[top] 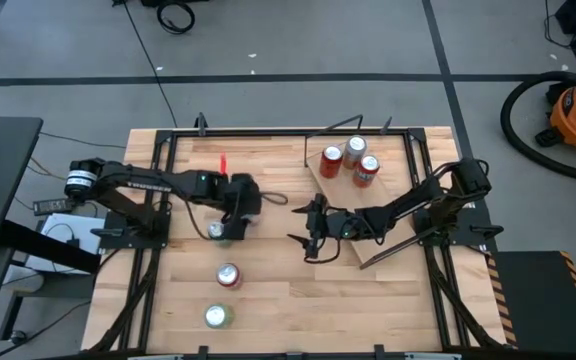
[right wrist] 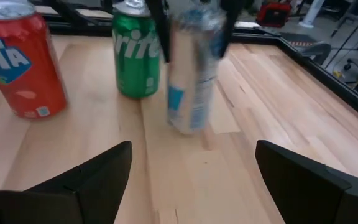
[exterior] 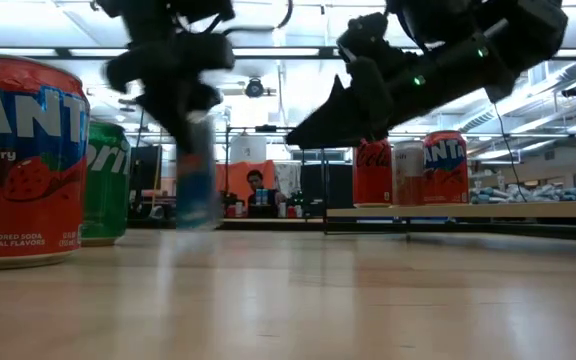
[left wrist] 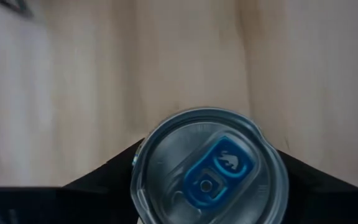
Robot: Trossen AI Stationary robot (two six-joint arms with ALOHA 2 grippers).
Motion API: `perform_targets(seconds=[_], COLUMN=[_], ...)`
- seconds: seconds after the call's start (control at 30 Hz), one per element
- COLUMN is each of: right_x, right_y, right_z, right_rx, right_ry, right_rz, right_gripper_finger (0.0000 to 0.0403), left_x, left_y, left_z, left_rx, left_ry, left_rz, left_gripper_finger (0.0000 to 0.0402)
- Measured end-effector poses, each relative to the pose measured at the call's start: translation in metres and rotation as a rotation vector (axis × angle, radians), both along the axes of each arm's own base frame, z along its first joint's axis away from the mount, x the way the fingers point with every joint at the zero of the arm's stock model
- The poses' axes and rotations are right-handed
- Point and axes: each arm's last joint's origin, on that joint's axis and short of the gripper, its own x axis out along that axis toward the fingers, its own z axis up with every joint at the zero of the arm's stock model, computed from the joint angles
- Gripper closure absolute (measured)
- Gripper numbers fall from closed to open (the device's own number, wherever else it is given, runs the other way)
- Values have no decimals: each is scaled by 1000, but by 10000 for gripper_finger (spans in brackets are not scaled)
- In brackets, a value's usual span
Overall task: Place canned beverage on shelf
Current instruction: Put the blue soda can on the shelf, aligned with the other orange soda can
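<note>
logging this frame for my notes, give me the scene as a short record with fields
held can: silver-blue can, gripped near its top by the left end effector, off the table in the low view
left end effector: shut on the can, left of the table's centre
right end effector: open, empty, near mid-table, facing the held can
shelf: light board at the far right, holding three upright cans
cans left on table: red Fanta can, two green cans, all upright, left of the table's centre
task state: held can not yet on the shelf
</note>
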Motion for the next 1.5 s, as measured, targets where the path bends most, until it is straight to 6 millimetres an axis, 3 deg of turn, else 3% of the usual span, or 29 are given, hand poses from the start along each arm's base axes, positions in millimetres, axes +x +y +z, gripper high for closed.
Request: perform_targets(seconds=[0.27, 0.77, 1.03, 1.17, 1.37, 1.5], right_x=[-7, -13, -17, -19, -20, -19], right_y=[-3, 2, 10, 10, 10, 10], right_z=[-6, -15, -17, -21, -21, -19], right_rx=[-81, -242, -302, -311, -320, -321], right_ry=[40, 185, 235, 279, 283, 264], right_rz=[-11, -3, 78, 77, 53, 43], right_gripper_finger=[50, 50, 50, 50, 50, 50], left_x=[16, 81, 86, 90, 103, 103], left_y=[25, 31, 34, 40, 40, 38], left_z=[1, 23, 21, 16, 17, 11], left_rx=[-4, 17, 109, 18, 63, 51], left_ry=[-30, 119, 119, 85, -23, 10], left_rz=[-15, -150, -365, -374, -405, -428], left_gripper_finger=[150, 150, 150, 150, 150, 150])
